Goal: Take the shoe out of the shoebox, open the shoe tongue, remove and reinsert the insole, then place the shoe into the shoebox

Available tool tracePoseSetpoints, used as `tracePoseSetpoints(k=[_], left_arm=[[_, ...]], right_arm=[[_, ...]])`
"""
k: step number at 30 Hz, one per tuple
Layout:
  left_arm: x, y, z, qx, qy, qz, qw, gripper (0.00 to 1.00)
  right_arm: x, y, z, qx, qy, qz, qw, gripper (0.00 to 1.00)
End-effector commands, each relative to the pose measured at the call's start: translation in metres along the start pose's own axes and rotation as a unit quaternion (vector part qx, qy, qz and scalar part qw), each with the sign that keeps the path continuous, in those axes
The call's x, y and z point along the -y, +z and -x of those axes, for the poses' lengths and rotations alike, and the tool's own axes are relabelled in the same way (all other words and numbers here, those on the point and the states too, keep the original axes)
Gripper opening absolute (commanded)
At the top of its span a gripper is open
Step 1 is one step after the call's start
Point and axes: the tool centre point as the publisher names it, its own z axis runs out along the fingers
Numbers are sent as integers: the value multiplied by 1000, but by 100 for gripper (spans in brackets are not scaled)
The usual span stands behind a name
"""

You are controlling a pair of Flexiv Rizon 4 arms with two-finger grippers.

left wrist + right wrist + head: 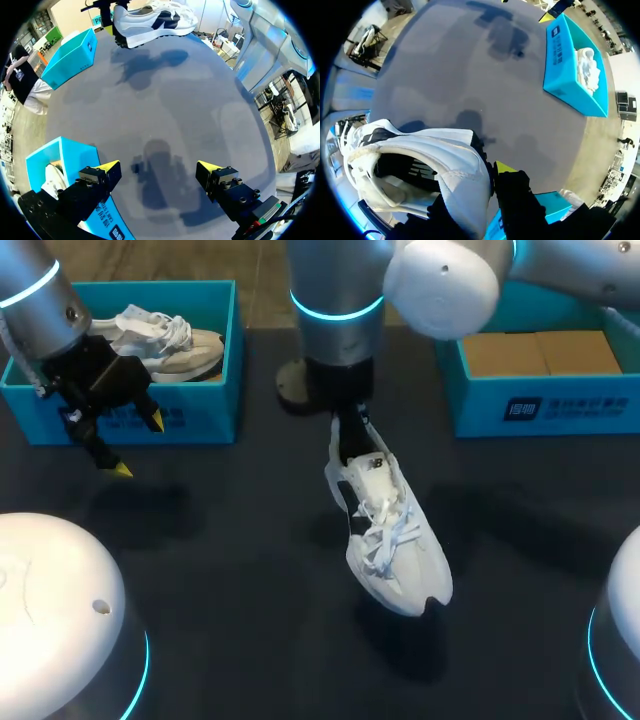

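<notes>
My right gripper (487,174) pinches only the heel wall of the white lace-up sneaker (390,535), held above the dark table (230,570), so I judge it may swivel or slip free; left gripper (138,445) gapes wide, empty, beside the turquoise cardboard shoebox (205,418).

We have a dark grey table (230,570) with a matt top, and shadows lie across its middle. Two things stand directly on it, both near the far edge and well apart. A blue shoebox (215,350) is at our left, open at the top. A second blue box (560,405) is at our right, also open, with a printed label on its near wall.
</notes>
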Motion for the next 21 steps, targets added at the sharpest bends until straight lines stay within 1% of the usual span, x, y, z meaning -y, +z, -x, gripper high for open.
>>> tracePoseSetpoints(k=[1, 9, 11, 14, 15, 16, 21], left_arm=[[0, 0, 0, 0, 0, 1, 1000, 100], [0, 0, 0, 0, 0, 1, 1000, 100], [0, 0, 0, 0, 0, 1, 1000, 100], [0, 0, 0, 0, 0, 1, 1000, 100], [0, 0, 0, 0, 0, 1, 1000, 100], [0, 0, 0, 0, 0, 1, 1000, 100], [0, 0, 0, 0, 0, 1, 1000, 100]], right_arm=[[7, -13, 15, -4, -12, -12, 1000, 0], [33, -30, 35, 8, -29, -35, 999, 0], [46, -32, 38, 16, -32, -29, 999, 0], [65, -34, 42, 17, -33, -36, 999, 0], [78, -34, 45, 15, -29, -42, 999, 0], [87, -35, 47, 18, -28, -38, 999, 0], [135, -40, 59, 19, -25, -49, 998, 0]])
